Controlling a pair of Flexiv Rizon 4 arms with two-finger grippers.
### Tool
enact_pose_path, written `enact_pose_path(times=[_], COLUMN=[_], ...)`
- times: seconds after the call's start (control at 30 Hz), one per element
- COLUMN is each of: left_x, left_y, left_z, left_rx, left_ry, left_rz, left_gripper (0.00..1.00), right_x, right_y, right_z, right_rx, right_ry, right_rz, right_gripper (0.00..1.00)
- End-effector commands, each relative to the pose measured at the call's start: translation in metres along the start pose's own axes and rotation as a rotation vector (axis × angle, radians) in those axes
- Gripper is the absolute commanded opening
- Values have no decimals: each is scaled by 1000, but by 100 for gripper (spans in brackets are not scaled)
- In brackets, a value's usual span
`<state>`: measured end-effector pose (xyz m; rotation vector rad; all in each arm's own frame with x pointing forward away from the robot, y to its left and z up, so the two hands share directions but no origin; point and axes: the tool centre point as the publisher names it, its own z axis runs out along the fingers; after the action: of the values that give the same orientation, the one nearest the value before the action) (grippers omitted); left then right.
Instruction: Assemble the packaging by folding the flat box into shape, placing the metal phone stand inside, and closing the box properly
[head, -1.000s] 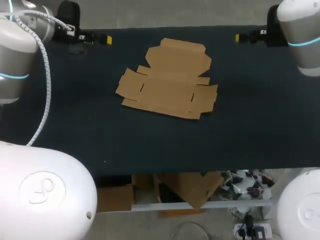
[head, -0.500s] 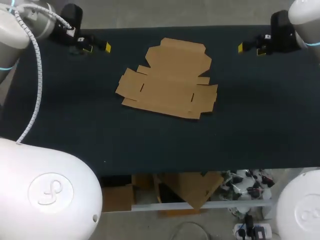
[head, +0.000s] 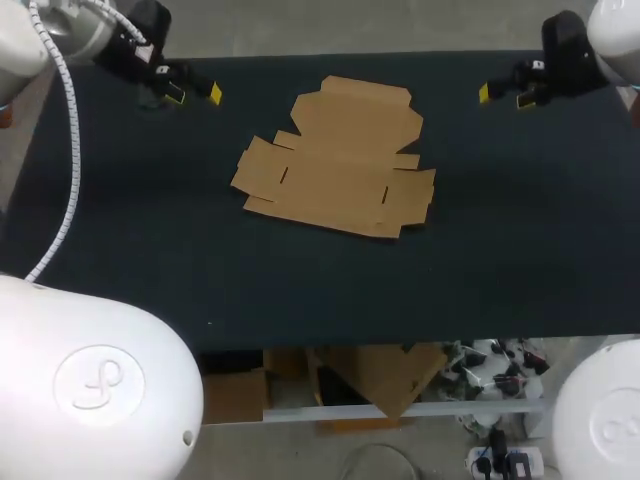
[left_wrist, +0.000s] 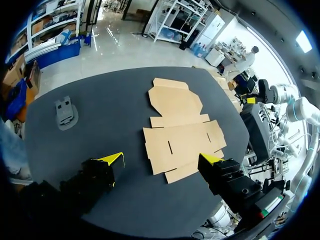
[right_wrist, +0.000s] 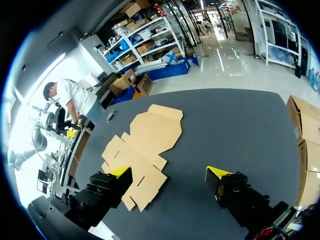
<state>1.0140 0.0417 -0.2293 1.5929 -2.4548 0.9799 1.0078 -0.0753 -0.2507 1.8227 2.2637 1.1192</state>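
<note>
Flat box (head: 335, 160) laid unfolded at mid worktop (head: 200, 270), grey phone stand (left_wrist: 65, 112) set near left jaws, left jaws and right jaws both spread wide, nothing gripped

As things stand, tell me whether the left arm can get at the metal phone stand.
Probably yes. The metal phone stand lies alone on bare table just ahead of the left gripper, whose fingers are open and empty. The flat box lies apart from it, and nothing covers the stand.
</note>
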Motion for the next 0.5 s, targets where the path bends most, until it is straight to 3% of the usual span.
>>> enact_pose_path(times=[0.03,0.5], left_x=[0,-5], left_y=[-3,8], left_z=[0,28], left_rx=[-71,-112], left_ry=[-2,77], left_rz=[-2,-16], left_gripper=[100,100], right_x=[0,-4], right_y=[1,-18], right_z=[-2,-2], right_rx=[3,40], right_ry=[4,9], right_rz=[0,294], right_gripper=[100,100])
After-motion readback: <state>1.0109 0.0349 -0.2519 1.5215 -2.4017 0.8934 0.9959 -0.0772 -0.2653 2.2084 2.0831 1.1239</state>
